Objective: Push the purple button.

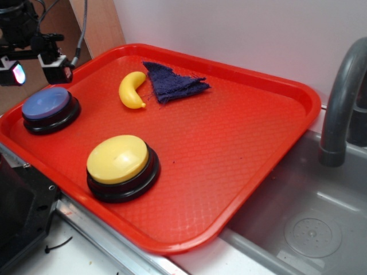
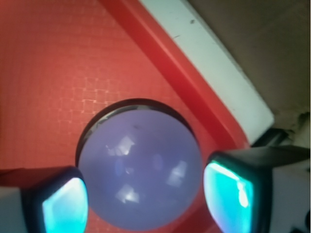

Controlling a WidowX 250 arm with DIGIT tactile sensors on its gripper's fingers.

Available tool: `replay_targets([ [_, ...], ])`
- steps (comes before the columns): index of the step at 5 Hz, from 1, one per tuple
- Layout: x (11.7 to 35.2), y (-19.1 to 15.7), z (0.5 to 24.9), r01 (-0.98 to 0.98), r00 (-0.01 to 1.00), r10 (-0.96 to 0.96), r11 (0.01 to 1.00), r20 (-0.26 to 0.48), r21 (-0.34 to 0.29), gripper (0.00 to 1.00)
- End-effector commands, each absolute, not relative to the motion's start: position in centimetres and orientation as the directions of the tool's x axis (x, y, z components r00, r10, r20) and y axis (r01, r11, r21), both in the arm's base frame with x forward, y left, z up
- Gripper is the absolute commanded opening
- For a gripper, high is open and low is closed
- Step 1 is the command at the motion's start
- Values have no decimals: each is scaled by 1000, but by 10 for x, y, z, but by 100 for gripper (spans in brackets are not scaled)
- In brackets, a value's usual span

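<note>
White wall backs the scene, and we note a red tray resting beside a grey sink with a grey faucet.

We find the pincer suspended at the tray's far left corner, its two fingers spread apart and grasping nothing; it stands released. In the wrist view each fingertip shows a glowing teal pad.

We record the purple button directly below the pincer, on the tray floor close to the rim. In the wrist view its domed top fills the gap between the two fingers, which flank it on either side. We can tell from the exterior view that the fingers do not touch the dome.

Away from the pincer, toward the tray's near edge, we see the yellow button on its black base. Further along the tray's back side lie a yellow banana and, just beside it, a dark blue cloth, folded. The tray's right half carries nothing else.
</note>
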State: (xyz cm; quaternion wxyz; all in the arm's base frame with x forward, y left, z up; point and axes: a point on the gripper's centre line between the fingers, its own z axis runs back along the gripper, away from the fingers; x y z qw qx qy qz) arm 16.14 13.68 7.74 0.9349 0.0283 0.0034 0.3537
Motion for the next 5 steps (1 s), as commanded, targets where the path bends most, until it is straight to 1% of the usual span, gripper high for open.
replay_targets([
  [1, 163, 155, 117, -656, 749, 647, 754, 139, 29, 100],
  [2, 164, 158, 124, -651, 752, 642, 759, 150, 20, 100],
  [3, 165, 157, 131, -657, 746, 644, 754, 169, 23, 100],
  [4, 165, 156, 138, -656, 743, 642, 755, 187, 14, 100],
  [5, 162, 156, 142, -655, 742, 645, 755, 186, -6, 100],
])
